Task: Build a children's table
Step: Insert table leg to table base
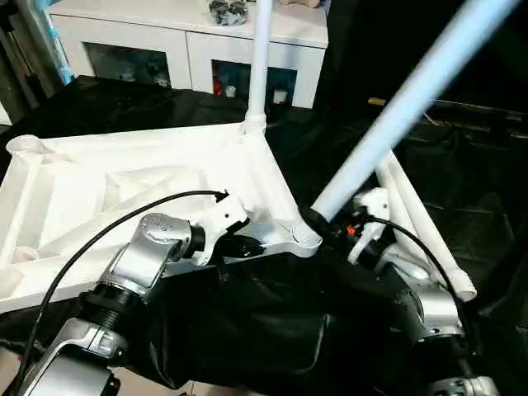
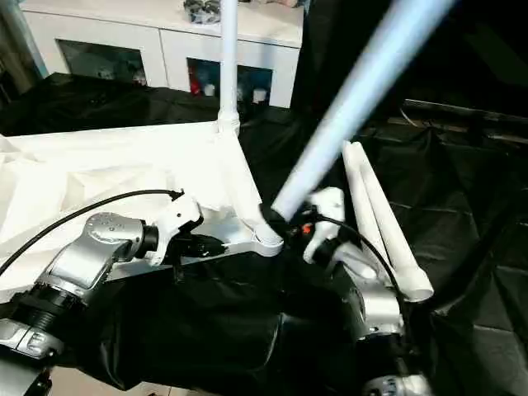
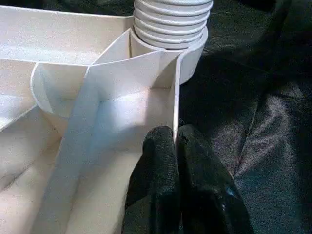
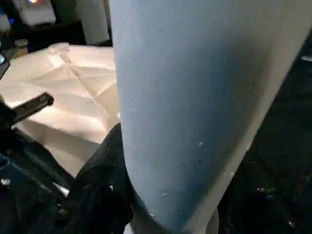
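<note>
Silver forearms fill the near field of the head views. Left gripper (image 1: 247, 245), two black fingers, is pinched tight on a thin upright rib of the all-white plastic rectangular tabletop (image 1: 99, 198), which lies ribbed underside up on black sheeting (image 1: 247, 330); the rib runs on from the fingertips (image 3: 163, 139) to the near round corner socket (image 1: 304, 239). Right gripper (image 1: 330, 221) grips, at about half opening, the lower end of a long white tapered plastic tube leg (image 1: 396, 107) just above that socket; the leg leans away up and to the right, not yet square. One leg (image 1: 259, 66) already stands upright in the far socket. Two spare legs (image 1: 421, 231) lie side by side on the sheeting beyond the right gripper. Judgement: step in hand is seating the second leg. To do it well, bring the leg vertical over the socket before pressing or twisting, with the left gripper bracing the top against sliding. Hard to make out: whether the ridged end (image 3: 170, 22) is fully home. Upper end of the held leg is cut off. A white cabinet with glass doors (image 1: 190, 49) stands behind.
</note>
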Tool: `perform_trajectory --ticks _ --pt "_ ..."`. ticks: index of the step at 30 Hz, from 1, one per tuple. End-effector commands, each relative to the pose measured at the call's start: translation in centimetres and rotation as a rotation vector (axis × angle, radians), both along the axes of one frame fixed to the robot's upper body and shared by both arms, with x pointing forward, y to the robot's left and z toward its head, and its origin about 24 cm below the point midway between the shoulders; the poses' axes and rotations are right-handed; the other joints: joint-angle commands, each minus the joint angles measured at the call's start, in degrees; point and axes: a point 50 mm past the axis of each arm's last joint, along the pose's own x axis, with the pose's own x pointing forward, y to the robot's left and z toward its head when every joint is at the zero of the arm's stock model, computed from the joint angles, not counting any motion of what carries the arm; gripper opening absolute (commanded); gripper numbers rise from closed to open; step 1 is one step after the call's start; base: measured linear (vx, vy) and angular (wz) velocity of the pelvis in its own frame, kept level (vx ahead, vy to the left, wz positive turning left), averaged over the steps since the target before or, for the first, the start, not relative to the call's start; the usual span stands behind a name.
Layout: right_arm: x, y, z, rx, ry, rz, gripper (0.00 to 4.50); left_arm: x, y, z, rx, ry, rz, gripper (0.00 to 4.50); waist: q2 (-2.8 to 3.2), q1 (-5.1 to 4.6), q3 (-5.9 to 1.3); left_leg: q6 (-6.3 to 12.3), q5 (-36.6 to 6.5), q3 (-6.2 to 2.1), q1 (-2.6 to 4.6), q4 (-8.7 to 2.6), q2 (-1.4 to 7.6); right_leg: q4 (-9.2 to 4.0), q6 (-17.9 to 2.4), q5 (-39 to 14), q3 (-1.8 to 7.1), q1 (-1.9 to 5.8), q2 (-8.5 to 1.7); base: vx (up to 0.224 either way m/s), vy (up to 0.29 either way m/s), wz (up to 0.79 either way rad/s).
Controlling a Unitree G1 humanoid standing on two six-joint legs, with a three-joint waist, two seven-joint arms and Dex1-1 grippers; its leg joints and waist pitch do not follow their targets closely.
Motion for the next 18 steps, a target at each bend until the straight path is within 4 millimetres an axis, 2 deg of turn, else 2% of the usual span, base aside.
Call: perform_trajectory --ticks 1,4,6,7,8,13,18 --pt "-0.4 -0.5 -2.0 -0.083 0.108 0.009 1.88 -0.1 0.6 -0.9 0.045 0.029 0.035 0.00 0.40 0.01 -2.82 1.27 -8.01 -0.24 -0.70 -4.54 1.56 -4.55 -11.50 -9.96 2.17 2.95 -3.73 0.000 0.000 0.00" --pt "-0.3 -0.1 -1.9 -0.107 0.121 0.060 1.88 -0.1 0.5 -0.9 0.046 0.030 0.031 0.00 0.29 -0.15 -2.74 1.50 -8.34 -0.18 -0.66 -4.55 1.57 -4.74 -11.42 -10.77 2.17 2.85 -3.73 0.000 0.000 0.00" --pt "-0.3 0.0 -2.0 -0.111 0.131 0.081 1.88 -0.1 0.5 -0.9 0.046 0.029 0.030 0.00 0.41 -0.14 -2.75 1.56 -8.33 -0.22 -0.67 -4.56 1.65 -4.72 -11.41 -11.00 2.19 2.79 -3.80 0.000 0.000 0.00" --pt "-0.3 0.1 -2.0 -0.110 0.139 0.092 1.88 -0.1 0.5 -0.9 0.046 0.028 0.029 0.00 0.01 -0.17 -2.77 1.69 -8.15 -0.16 -0.70 -4.51 1.63 -4.74 -11.39 -10.87 2.17 2.80 -3.75 0.000 0.000 0.00" --pt "-0.2 0.1 -2.0 -0.111 0.144 0.109 1.88 -0.1 0.5 -0.8 0.046 0.028 0.027 0.00 0.37 -0.09 -2.78 1.72 -8.02 -0.22 -0.67 -4.55 1.65 -4.65 -11.50 -10.69 2.18 2.77 -3.80 0.000 0.000 0.00" --pt "0.2 0.3 -1.9 -0.115 0.139 0.183 1.88 -0.1 0.4 -0.7 0.049 0.019 -0.012 0.00 0.44 -0.26 -2.77 1.62 -9.03 -0.23 -0.65 -4.57 1.66 -4.74 -11.95 -11.06 2.13 2.71 -3.82 0.000 0.000 0.00" --pt "0.0 0.5 -1.8 -0.086 0.120 0.296 1.88 -0.7 0.1 0.1 0.001 -0.015 -0.117 0.00 0.11 -0.20 -2.90 2.37 -7.64 -0.19 -0.81 -4.42 1.69 -4.51 -12.53 -8.98 2.15 2.91 -3.88 0.000 0.000 0.00"
